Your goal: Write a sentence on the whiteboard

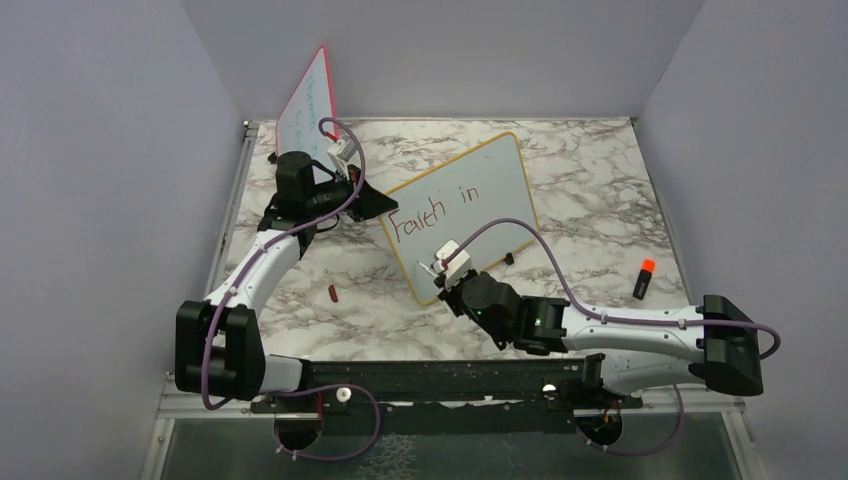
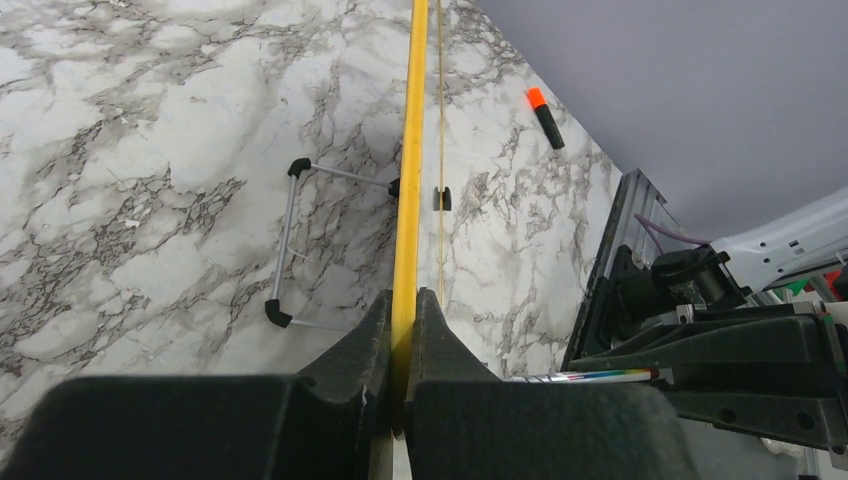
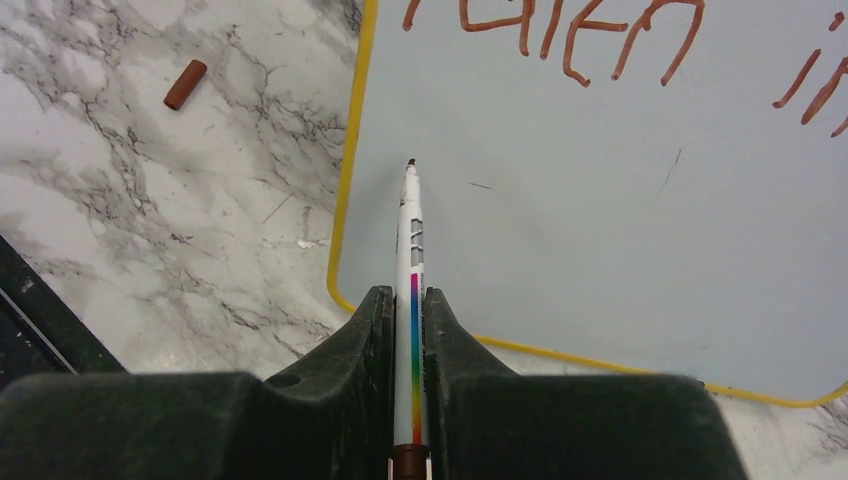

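- Two words of the sentence [image 1: 432, 212], "Faith in", are written on the whiteboard [image 1: 490, 170], which is propped mid-table.
- Its 9 o'clock edge is pinched by the left gripper [image 1: 372, 200]; a firm hold is advised.
- A marker [image 3: 411, 240] is clamped in the right gripper [image 3: 410, 300], tip by the 7 o'clock corner; light pressure is advised below "Faith".

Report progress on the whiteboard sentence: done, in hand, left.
Done: "Faith in" is written across the top of the whiteboard. In hand: the left fingers clamp the board's yellow edge; the right fingers hold the uncapped marker, tip at the blank lower left. Left: the remaining words; the phrase reads unfinished.
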You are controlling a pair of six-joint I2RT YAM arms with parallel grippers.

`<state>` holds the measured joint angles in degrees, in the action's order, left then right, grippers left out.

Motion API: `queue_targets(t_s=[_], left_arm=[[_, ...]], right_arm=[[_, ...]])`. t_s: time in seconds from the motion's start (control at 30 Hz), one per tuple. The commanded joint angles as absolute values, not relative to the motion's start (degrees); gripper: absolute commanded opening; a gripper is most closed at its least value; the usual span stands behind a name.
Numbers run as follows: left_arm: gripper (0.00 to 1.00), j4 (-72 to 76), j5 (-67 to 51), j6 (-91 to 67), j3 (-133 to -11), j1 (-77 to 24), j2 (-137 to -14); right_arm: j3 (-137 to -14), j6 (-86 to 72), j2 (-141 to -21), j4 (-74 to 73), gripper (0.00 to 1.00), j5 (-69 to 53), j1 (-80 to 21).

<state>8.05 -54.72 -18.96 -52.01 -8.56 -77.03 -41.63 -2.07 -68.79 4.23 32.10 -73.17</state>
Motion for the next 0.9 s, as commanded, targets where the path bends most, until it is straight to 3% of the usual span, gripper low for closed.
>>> queue_targets(t_s=[0.0, 0.87], left_arm=[[0.0, 4.68, -51.5, -16.41, -50.27, -9.76, -77.79], [0.0, 4.64, -51.94, -16.58, -50.44, -9.76, -77.62]], right_arm=[[-43.42, -1.11, -69.72, 8.21, 0.01, 34.8, -74.18], [-45.56, -1.92, -75.48, 8.32, 0.01, 39.33, -74.27]])
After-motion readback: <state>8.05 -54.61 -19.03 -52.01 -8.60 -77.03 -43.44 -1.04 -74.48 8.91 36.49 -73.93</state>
